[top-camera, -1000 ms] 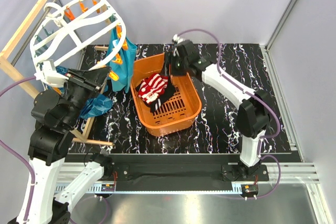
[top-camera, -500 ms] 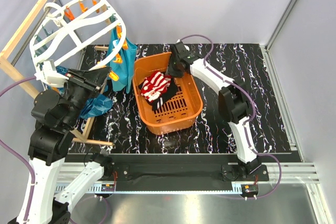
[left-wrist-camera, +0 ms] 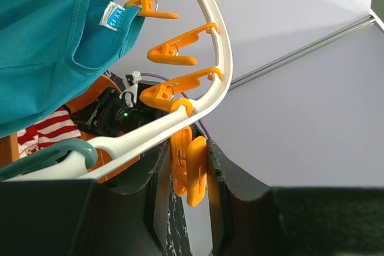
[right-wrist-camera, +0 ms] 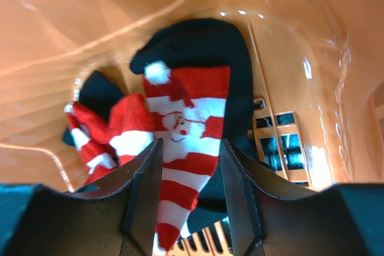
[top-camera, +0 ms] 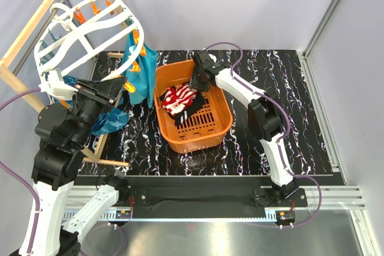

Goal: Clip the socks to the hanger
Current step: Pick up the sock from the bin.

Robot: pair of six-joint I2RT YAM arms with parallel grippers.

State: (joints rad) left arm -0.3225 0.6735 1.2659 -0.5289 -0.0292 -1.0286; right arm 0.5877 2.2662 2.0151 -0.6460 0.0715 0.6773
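Note:
The socks (top-camera: 179, 100), red-and-white striped with black parts, lie in a heap in the orange basket (top-camera: 222, 125). My right gripper (top-camera: 198, 82) is open low inside the basket, just above them. In the right wrist view its jaws (right-wrist-camera: 191, 196) stand either side of a striped Santa sock (right-wrist-camera: 189, 142) without closing on it. The white oval hanger (top-camera: 84, 28) hangs at the far left. My left gripper (top-camera: 117, 88) is at the hanger's lower rim (left-wrist-camera: 210, 34), shut on an orange peg (left-wrist-camera: 189, 169) that hangs from it.
Teal cloths (top-camera: 141, 73) hang clipped to the hanger beside the basket, and another teal cloth (top-camera: 111, 121) lies lower by my left arm. A wooden pole frame (top-camera: 24, 34) stands behind the hanger. Several more orange pegs (left-wrist-camera: 174, 49) line the rim.
My right gripper has dropped down and leftwards into the basket, closer to the socks, and the basket has shifted slightly. The left arm and hanger have not moved.

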